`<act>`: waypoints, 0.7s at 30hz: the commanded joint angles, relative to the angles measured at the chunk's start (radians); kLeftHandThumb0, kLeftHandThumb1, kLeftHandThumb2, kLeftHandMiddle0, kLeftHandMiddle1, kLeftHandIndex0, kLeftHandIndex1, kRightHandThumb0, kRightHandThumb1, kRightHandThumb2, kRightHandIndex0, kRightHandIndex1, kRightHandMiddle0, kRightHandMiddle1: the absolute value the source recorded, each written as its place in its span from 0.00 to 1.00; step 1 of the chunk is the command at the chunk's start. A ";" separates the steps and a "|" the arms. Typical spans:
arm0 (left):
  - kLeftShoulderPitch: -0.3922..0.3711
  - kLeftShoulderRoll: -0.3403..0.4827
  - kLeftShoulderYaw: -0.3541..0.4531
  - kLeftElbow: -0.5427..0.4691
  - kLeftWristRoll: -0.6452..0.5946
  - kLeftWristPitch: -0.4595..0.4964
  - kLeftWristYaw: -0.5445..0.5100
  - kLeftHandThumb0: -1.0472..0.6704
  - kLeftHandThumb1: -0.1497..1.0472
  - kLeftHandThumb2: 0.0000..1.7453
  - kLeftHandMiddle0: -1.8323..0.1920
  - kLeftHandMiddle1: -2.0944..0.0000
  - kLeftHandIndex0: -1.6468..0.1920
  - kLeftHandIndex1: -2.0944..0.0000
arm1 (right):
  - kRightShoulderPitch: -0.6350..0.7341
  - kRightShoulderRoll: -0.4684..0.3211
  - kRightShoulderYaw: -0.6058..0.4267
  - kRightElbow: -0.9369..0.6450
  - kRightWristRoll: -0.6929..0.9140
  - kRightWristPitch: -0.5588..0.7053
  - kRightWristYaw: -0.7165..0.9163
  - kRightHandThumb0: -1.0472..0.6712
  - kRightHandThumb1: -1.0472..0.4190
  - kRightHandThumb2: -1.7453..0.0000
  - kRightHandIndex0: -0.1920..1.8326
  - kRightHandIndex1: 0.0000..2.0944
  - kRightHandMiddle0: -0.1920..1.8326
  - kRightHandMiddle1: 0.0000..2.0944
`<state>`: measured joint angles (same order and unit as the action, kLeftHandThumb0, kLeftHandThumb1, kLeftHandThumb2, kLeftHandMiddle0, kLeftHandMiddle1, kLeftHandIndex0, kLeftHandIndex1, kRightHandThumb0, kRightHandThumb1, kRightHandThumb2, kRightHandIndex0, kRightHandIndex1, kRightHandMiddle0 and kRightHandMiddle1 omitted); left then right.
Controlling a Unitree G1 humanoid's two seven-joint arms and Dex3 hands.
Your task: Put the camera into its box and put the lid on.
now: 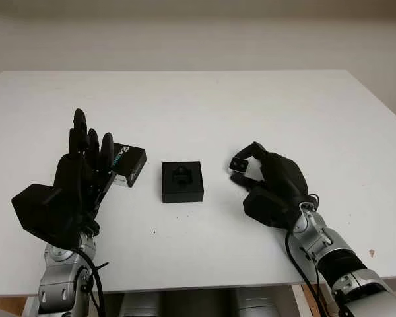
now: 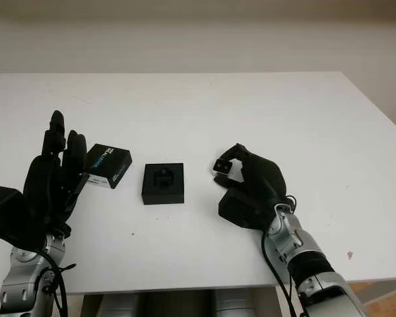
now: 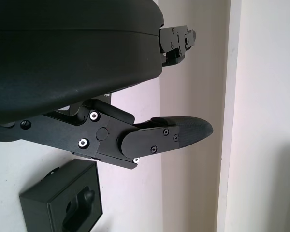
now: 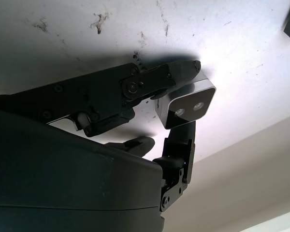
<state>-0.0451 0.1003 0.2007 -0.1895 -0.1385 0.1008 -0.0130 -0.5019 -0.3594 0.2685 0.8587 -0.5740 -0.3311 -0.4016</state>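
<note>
Figure: I am holding the camera [image 4: 186,105] in the right hand [image 1: 274,185], 2 fingers [image 4: 154,79] pinching its small silver-and-black body just above the white table [image 1: 204,105], lens face turned outward so the body can drop squarely into a recess. The open box [image 1: 182,181] is sitting left of that hand, apart from it, its moulded insert facing up to receive the camera. The lid [image 1: 128,164], printed side up, is lying just left of the box, beside the left hand [image 1: 82,175], which I am keeping open and empty, raised at the table's left, presumably ready for the lid. The camera is not yet boxed.
</note>
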 commanded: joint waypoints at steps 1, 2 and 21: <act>-0.018 0.001 0.001 0.001 -0.004 0.000 0.002 0.28 1.00 0.29 0.96 0.98 0.97 0.98 | 0.002 0.003 0.007 0.023 0.001 -0.022 -0.018 0.36 0.06 0.97 0.33 0.05 0.32 0.65; -0.018 0.001 0.001 0.000 -0.004 0.002 0.002 0.28 1.00 0.29 0.96 0.97 0.97 0.97 | 0.000 0.005 0.005 0.027 0.002 -0.028 -0.027 0.36 0.06 0.97 0.33 0.04 0.32 0.65; -0.015 0.005 0.000 -0.010 -0.011 0.007 -0.006 0.28 1.00 0.29 0.96 0.97 0.97 0.97 | -0.031 0.049 -0.113 0.049 0.233 -0.120 0.125 0.36 0.02 0.97 0.30 0.02 0.29 0.73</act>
<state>-0.0457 0.1009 0.2014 -0.1897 -0.1463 0.1062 -0.0160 -0.5183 -0.3197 0.1690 0.9256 -0.3549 -0.4393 -0.2835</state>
